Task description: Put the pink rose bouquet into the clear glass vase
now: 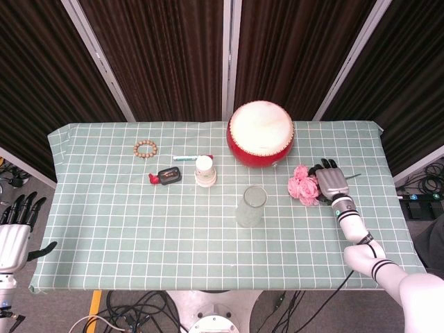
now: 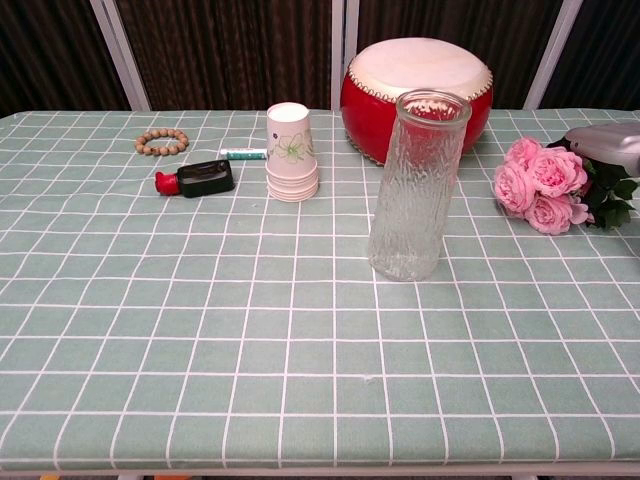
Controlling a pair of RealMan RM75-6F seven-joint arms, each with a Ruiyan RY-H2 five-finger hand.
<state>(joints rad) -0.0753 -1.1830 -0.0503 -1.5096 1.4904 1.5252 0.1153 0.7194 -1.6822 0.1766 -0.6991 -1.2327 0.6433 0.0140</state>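
Right hand (image 1: 331, 182) lies over the leafy end of the pink rose bouquet (image 1: 302, 186) on the worktop (image 1: 125, 222); whether its fingers already grip I cannot tell. Clear glass vase (image 1: 250, 206) stands empty nearby, so lifting and inserting remain

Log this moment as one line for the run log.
phase: reach | right hand over pink rose bouquet stems, grasp unclear | clear glass vase upright, empty | left hand idle off table

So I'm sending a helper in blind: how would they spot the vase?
Find the red drum at the table's far side. Just nearer than it stands the clear glass vase, upright and empty; it is the tallest thing there, and the only see-through, textured one.
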